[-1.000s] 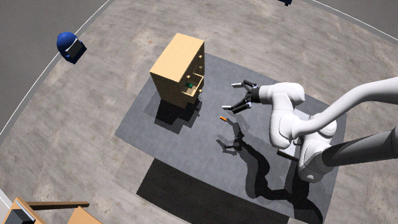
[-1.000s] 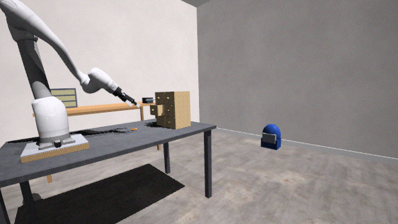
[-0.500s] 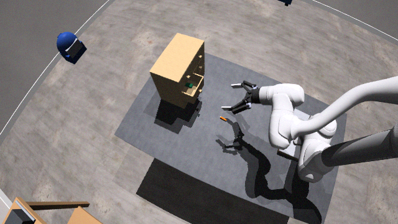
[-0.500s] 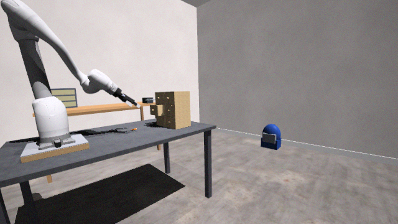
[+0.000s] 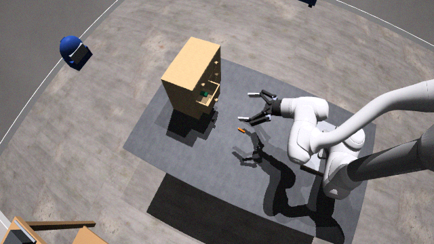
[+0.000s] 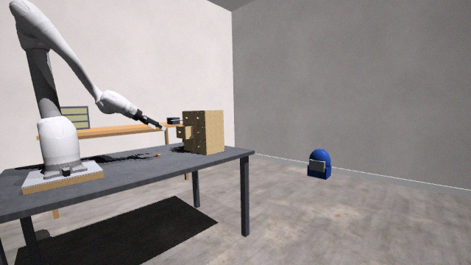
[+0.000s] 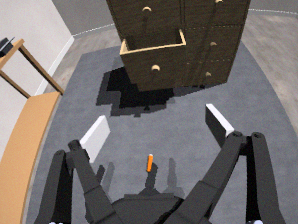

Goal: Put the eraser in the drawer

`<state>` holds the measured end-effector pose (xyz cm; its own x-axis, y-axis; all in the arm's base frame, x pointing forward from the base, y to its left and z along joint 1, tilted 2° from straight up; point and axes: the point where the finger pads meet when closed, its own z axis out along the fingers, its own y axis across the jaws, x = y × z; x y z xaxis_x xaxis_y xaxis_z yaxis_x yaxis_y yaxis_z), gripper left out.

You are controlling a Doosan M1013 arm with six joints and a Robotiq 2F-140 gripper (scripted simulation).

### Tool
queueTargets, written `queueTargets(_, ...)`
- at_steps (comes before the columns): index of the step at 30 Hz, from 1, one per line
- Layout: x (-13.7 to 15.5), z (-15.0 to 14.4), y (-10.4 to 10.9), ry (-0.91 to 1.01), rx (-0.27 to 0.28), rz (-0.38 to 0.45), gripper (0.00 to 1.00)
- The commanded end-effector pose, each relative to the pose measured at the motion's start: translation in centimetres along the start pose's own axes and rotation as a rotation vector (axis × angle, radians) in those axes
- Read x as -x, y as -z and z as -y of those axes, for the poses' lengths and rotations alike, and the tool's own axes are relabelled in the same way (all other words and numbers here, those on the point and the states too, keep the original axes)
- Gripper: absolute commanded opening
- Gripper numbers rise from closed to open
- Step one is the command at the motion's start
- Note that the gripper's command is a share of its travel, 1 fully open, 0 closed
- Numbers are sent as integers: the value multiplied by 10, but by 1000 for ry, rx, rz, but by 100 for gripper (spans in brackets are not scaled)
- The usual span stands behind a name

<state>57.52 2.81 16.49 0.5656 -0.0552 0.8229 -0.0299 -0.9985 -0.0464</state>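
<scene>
Because the green item already lies in the open drawer, the hand waits empty, fingers spread, perhaps to push.

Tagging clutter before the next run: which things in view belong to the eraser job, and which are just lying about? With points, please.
Job:
- pale wooden chest (image 5: pixel 191 62) (image 6: pixel 214 132) (image 7: pixel 200 50)
- its open left middle-row drawer (image 5: pixel 213 98) (image 6: pixel 180 134) (image 7: pixel 140 69)
- small green block (image 5: pixel 204 93) in it, probably the eraser
- black gripper (image 5: pixel 248 106) (image 6: pixel 158 127) (image 7: pixel 155 119), open

Lying about:
- small orange stick (image 5: pixel 241 130) (image 6: pixel 157 154) (image 7: pixel 149 163)
- blue domed bin (image 5: pixel 70 47) (image 6: pixel 320 156)
</scene>
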Motion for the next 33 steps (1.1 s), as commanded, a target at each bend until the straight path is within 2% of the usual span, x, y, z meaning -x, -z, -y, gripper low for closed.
queueTargets(1, 2, 2, -8, 4, 42, -74, 100)
queueTargets(8, 3, 2, -16, 6, 41, -149, 100)
queueTargets(18, 4, 1, -22, 7, 41, -202, 100)
queueTargets(33, 5, 1, -26, 7, 41, -235, 100)
